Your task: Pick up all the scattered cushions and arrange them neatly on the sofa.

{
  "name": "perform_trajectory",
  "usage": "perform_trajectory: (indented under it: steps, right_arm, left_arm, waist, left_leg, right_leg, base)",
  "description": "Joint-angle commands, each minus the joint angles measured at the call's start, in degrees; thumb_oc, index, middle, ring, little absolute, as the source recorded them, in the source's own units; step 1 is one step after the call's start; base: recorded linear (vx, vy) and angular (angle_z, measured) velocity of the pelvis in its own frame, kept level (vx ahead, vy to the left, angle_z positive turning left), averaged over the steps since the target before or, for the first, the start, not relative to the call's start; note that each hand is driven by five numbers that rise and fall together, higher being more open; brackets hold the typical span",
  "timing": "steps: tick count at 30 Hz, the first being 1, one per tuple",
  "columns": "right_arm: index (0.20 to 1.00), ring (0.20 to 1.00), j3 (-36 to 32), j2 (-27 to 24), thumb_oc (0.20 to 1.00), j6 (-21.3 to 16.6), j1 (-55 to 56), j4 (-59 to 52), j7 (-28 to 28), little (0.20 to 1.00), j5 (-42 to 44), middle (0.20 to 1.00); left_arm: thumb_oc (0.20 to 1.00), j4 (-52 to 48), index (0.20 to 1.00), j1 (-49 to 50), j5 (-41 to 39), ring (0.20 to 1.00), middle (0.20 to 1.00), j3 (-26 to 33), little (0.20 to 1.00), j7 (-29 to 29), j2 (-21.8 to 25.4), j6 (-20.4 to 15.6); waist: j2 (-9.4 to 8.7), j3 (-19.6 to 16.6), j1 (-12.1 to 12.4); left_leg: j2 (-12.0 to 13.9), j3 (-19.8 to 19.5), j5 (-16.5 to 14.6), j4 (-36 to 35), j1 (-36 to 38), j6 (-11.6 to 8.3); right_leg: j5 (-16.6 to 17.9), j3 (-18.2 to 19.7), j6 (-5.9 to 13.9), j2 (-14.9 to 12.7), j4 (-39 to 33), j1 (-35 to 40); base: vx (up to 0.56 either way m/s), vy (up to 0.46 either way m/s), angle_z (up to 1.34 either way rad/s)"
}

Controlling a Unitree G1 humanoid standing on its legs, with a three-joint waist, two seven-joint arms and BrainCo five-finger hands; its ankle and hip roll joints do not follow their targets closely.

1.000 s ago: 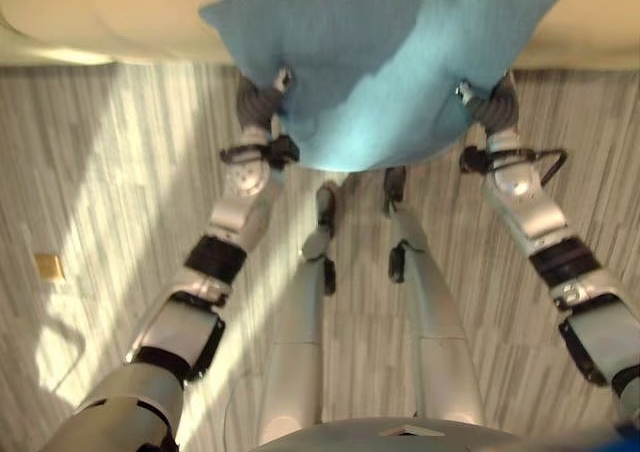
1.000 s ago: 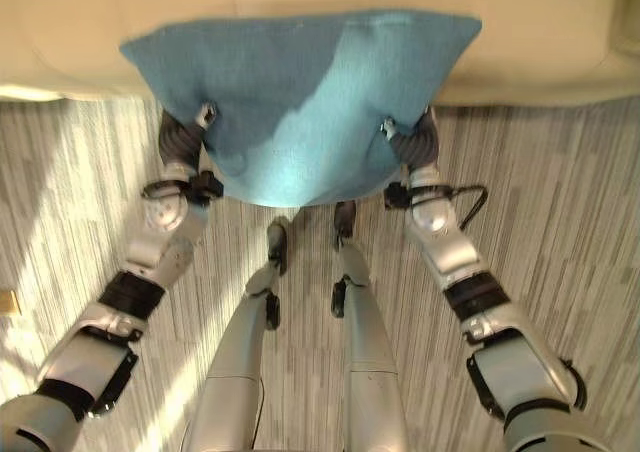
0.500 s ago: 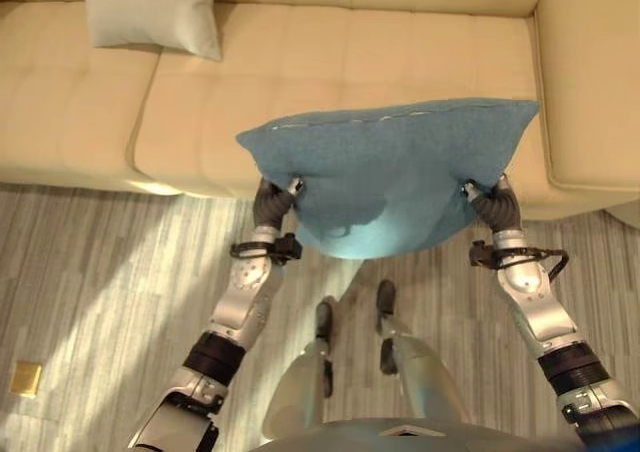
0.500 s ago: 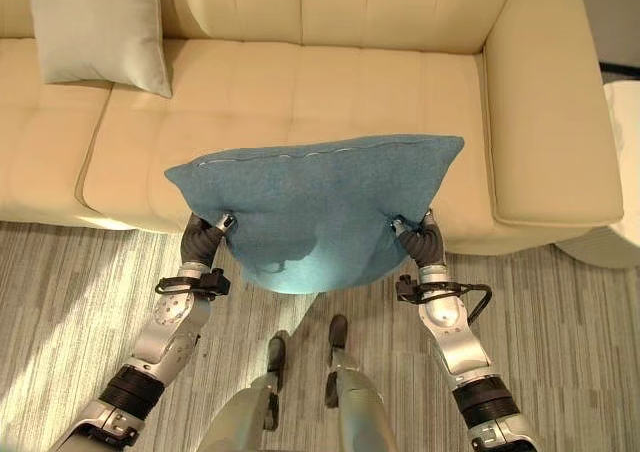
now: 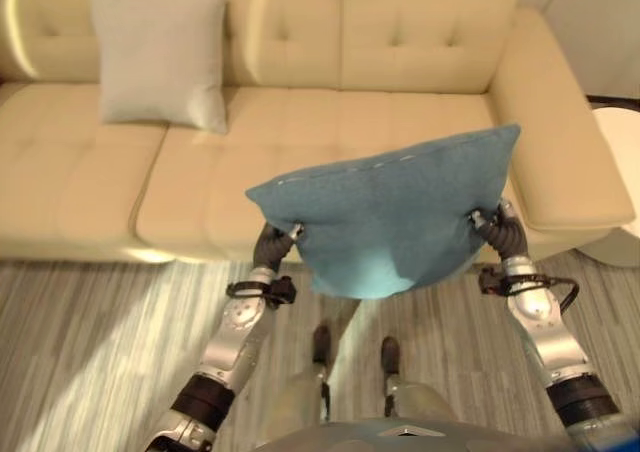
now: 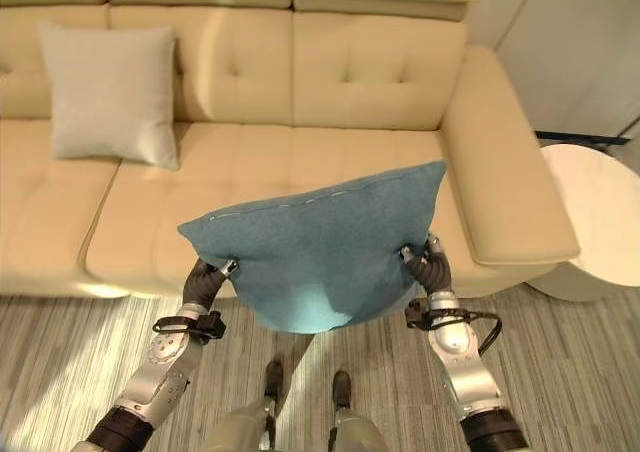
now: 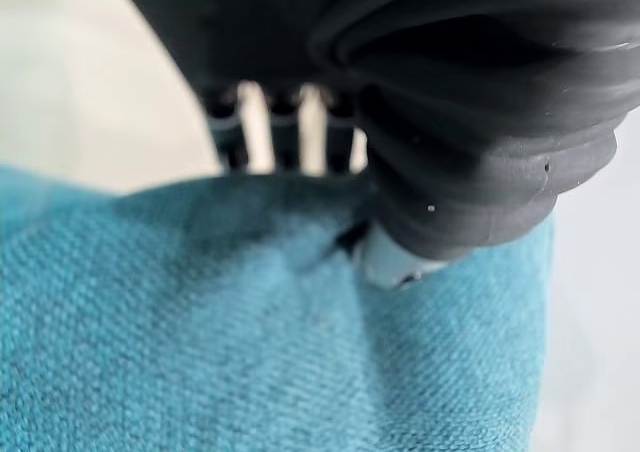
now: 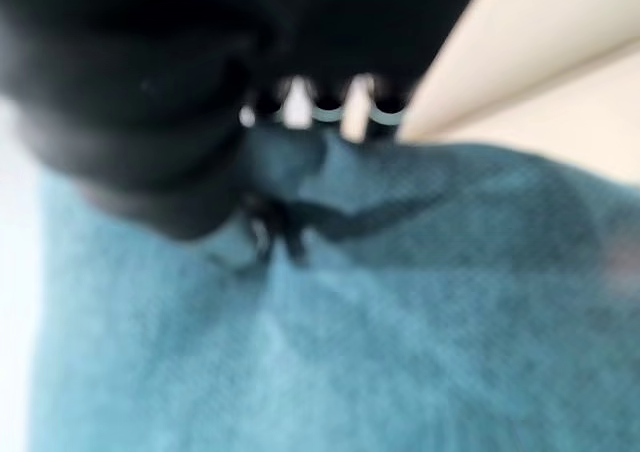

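Hands both pinch the blue cushion: my left hand on its left edge, right hand on its right, raised over the sofa seat's near edge. Grey cushion leans far left.

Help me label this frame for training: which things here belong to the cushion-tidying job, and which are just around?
Part of the job:
blue cushion, pinched at its sides by the left hand and the right hand
cream sofa
grey cushion, already leaning on the sofa's backrest

Just around:
round side table
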Motion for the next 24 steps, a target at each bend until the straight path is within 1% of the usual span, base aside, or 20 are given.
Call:
perform_trajectory:
  steps: [1,2,3,4,5,6,8,9,10,11,12,13,14,15,16,17,18,20,21,24]
  right_arm:
    - [0.2,0.2,-0.6,-0.3,0.2,-4.6,-5.2,-4.9,1.2,0.2,0.2,0.2]
    - [0.2,0.2,-0.2,0.3,0.2,-4.5,-5.4,-5.1,1.7,0.2,0.5,0.2]
    - [0.2,0.2,0.4,0.6,0.2,-4.4,-6.2,-5.0,1.9,0.2,0.5,0.2]
    - [0.2,0.2,1.2,0.5,0.2,-4.2,-7.4,-4.9,2.1,0.2,0.8,0.2]
    - [0.2,0.2,2.1,0.3,0.2,-4.0,-8.3,-4.8,2.4,0.2,1.3,0.2]
    - [0.2,0.2,2.0,-0.1,0.2,-3.9,-7.8,-5.1,2.5,0.2,1.0,0.2]
    - [0.2,0.2,1.8,-0.1,0.2,-4.1,-7.0,-5.1,2.8,0.2,1.0,0.2]
    - [0.2,0.2,1.4,-0.4,0.2,-4.2,-6.3,-5.2,2.6,0.2,1.0,0.2]
    - [0.2,0.2,0.7,-0.8,0.2,-4.3,-4.5,-5.5,2.4,0.2,0.7,0.2]
    - [0.2,0.2,0.2,-1.0,0.2,-4.6,-3.9,-5.7,2.2,0.2,0.6,0.2]
    - [0.2,0.2,0.2,-1.0,0.2,-4.6,-3.8,-5.7,2.2,0.2,0.6,0.2]
    - [0.2,0.2,-0.6,-1.5,0.2,-5.0,-3.2,-5.5,1.3,0.2,1.1,0.2]
    - [0.2,0.2,-0.7,-2.1,0.2,-5.2,-2.7,-5.6,1.2,0.2,1.0,0.2]
    - [0.2,0.2,-0.7,-2.1,0.2,-5.2,-2.7,-5.6,1.2,0.2,1.0,0.2]
    - [0.2,0.2,-0.9,-2.5,0.2,-4.9,-2.9,-5.8,1.0,0.2,1.0,0.2]
    - [0.2,0.2,-0.9,-2.5,0.2,-4.9,-2.9,-5.8,1.0,0.2,1.0,0.2]
    - [0.2,0.2,-1.1,-2.7,0.2,-4.9,-3.1,-5.6,1.0,0.2,1.1,0.2]
    - [0.2,0.2,-1.3,-2.6,0.2,-4.8,-3.2,-4.6,0.0,0.2,1.1,0.2]
    - [0.2,0.2,-1.1,-2.6,0.2,-4.4,-3.3,-4.9,0.8,0.2,1.1,0.2]
    - [0.2,0.2,-0.9,-1.8,0.2,-4.1,-3.2,-5.3,1.5,0.2,0.7,0.2]
  left_arm:
    - [0.2,-8.2,0.2,-3.2,2.5,0.2,0.2,1.5,0.2,-3.7,1.2,-4.3]
    - [0.2,-8.4,0.2,-3.6,3.1,0.2,0.2,1.6,0.2,-3.6,1.3,-4.3]
    - [0.2,-8.3,0.2,-4.2,3.2,0.2,0.2,1.7,0.2,-3.2,1.1,-4.4]
    - [0.2,-8.6,0.2,-4.3,3.2,0.2,0.2,1.9,0.2,-3.1,1.0,-4.3]
    - [0.2,-8.6,0.2,-4.2,3.2,0.2,0.2,2.2,0.2,-2.8,0.7,-4.4]
    - [0.2,-8.3,0.2,-4.4,3.3,0.2,0.2,2.2,0.2,-3.1,0.3,-4.7]
    - [0.2,-7.7,0.2,-4.0,3.7,0.2,0.2,2.0,0.2,-3.3,-0.5,-4.8]
    - [0.2,-7.8,0.2,-3.9,3.7,0.2,0.2,1.9,0.2,-3.3,-0.9,-4.8]
    - [0.2,-7.8,0.2,-3.5,3.1,0.2,0.2,1.4,0.2,-3.7,-1.7,-4.9]
    - [0.2,-7.5,0.2,-3.6,3.1,0.2,0.2,1.0,0.2,-3.8,-2.0,-4.8]
    - [0.2,-7.5,0.2,-3.6,3.1,0.2,0.2,0.9,0.2,-3.8,-2.0,-4.8]
    - [0.2,-6.9,0.2,-4.7,2.4,0.2,0.2,0.1,0.2,-3.7,-2.4,-5.1]
    - [0.2,-6.5,0.2,-4.6,2.2,0.2,0.2,-0.3,0.2,-3.7,-2.6,-5.1]
    - [0.2,-6.5,0.2,-4.6,2.2,0.2,0.2,-0.3,0.2,-3.7,-2.6,-5.1]
    - [0.2,-6.4,0.2,-5.1,2.0,0.2,0.2,-0.2,0.2,-3.5,-2.6,-4.9]
    - [0.2,-6.4,0.2,-5.1,2.0,0.2,0.2,-0.2,0.2,-3.5,-2.6,-4.9]
    - [0.2,-6.2,0.2,-5.0,2.2,0.2,0.2,-0.5,0.2,-3.6,-2.8,-4.5]
    - [0.2,-5.8,0.2,-5.1,3.4,0.2,0.2,-0.4,0.2,-3.0,-2.4,-3.8]
    - [0.2,-6.1,0.2,-4.9,2.9,0.2,0.2,0.4,0.2,-3.4,-2.2,-4.3]
    - [0.2,-6.9,0.2,-4.2,3.4,0.2,0.2,0.3,0.2,-3.7,-1.9,-3.8]
  waist:
    - [-0.15,-4.0,2.2]
    - [0.43,-4.0,2.1]
    - [0.7,-4.3,1.8]
    - [0.61,-4.3,1.9]
    - [0.55,-4.1,1.8]
    - [0.04,-4.0,1.3]
    - [-0.69,-4.7,1.2]
    - [-0.7,-5.0,0.9]
    - [-0.69,-5.7,0.4]
    - [-0.63,-5.6,0.0]
    - [-0.56,-5.6,-0.1]
    - [-0.97,-4.9,-0.9]
    - [-1.23,-4.8,-1.3]
    - [-1.14,-4.8,-1.4]
    - [-1.49,-4.3,-0.9]
    - [-1.47,-4.3,-1.0]
    - [-1.6,-4.5,-0.7]
    - [-1.29,-4.5,0.4]
    - [-0.95,-4.7,1.2]
    - [-1.02,-5.2,1.1]
  left_leg:
    - [1.9,-3.5,-5.5,5.8,-0.7,-3.68]
    - [2.2,-3.2,-6.4,5.8,0.7,-3.16]
    - [2.4,-3.0,-7.1,5.0,2.4,-3.12]
    - [2.7,-2.5,-8.0,4.5,4.1,-3.33]
    - [3.2,-2.1,-8.6,3.8,6.0,-3.74]
    - [3.2,-3.0,-9.5,3.8,7.4,-4.2]
    - [3.3,-3.4,-10.0,3.6,8.5,-4.91]
    - [4.0,-3.9,-10.0,3.4,9.0,-5.51]
    - [5.7,-4.9,-9.9,3.5,9.5,-7.0]
    - [6.5,-5.1,-9.4,4.2,9.0,-7.84]
    - [6.5,-5.3,-9.5,4.4,8.8,-7.9]
    - [8.7,-4.8,-6.5,10.4,4.6,-9.27]
    - [9.7,-3.8,-5.8,14.2,2.5,-9.08]
    - [9.8,-4.0,-6.0,14.6,2.2,-9.11]
    - [7.2,-4.6,-7.3,15.2,-0.5,-8.11]
    - [7.1,-4.7,-7.4,15.4,-0.7,-8.05]
    - [4.7,-4.2,-7.5,12.6,-2.8,-7.44]
    - [3.2,-2.6,-5.0,8.2,-4.4,-7.21]
    - [2.9,-3.2,-5.1,5.0,-2.9,-6.89]
    - [2.0,-4.3,-4.6,4.7,-1.6,-6.49]
  right_leg:
    - [-1.5,-0.6,5.67,0.2,11.3,2.8]
    - [-1.5,-0.3,5.25,0.1,13.6,0.8]
    - [-2.0,-1.4,4.52,0.0,10.7,-0.3]
    - [-0.8,-3.6,4.45,-0.5,5.6,-1.7]
    - [0.7,-5.3,4.9,-0.7,2.0,-4.3]
    - [1.0,-4.1,5.45,-0.3,0.2,-4.1]
    - [1.9,-3.4,5.17,0.1,-0.7,-2.8]
    - [1.8,-3.4,4.89,0.5,-0.6,-2.2]
    - [0.8,-3.6,3.96,1.4,-0.8,-0.9]
    - [0.2,-4.3,3.41,1.8,-0.8,-0.1]
    - [0.2,-4.5,3.37,1.8,-0.9,-0.1]
    - [-0.9,-5.7,1.92,2.3,-0.4,0.4]
    - [-2.0,-7.1,0.84,2.8,-1.0,2.0]
    - [-2.0,-7.3,0.81,2.8,-1.0,2.0]
    - [-2.4,-7.3,0.69,2.9,-1.5,3.0]
    - [-2.5,-7.4,0.74,2.9,-1.5,3.0]
    - [-2.6,-7.7,0.9,3.1,-2.3,3.9]
    - [-3.1,-8.0,1.1,3.9,-2.3,4.6]
    - [-3.9,-6.9,1.3,4.5,-1.5,4.6]
    - [-4.8,-6.6,1.65,4.0,0.4,5.2]
  base:
    - [0.16,0.235,-0.87]
    - [0.22,0.133,-0.37]
    - [0.3,0.033,-0.12]
    - [0.37,-0.088,-0.16]
    - [0.38,-0.185,-0.51]
    - [0.33,-0.2,-0.56]
    - [0.25,-0.204,0.14]
    - [0.3,-0.306,0.86]
    - [0.28,-0.316,1.02]
    - [0.21,-0.247,0.95]
    - [0.1,-0.25,1.02]
    - [0.14,-0.316,0.8]
    - [0.14,-0.314,0.54]
    - [0.17,-0.206,0.47]
    - [0.07,-0.054,0.62]
    - [0.17,-0.072,0.58]
    - [0.15,0.0,0.25]
    - [0.18,0.043,-0.06]
    - [0.18,0.08,-0.1]
    - [0.17,0.11,-0.58]
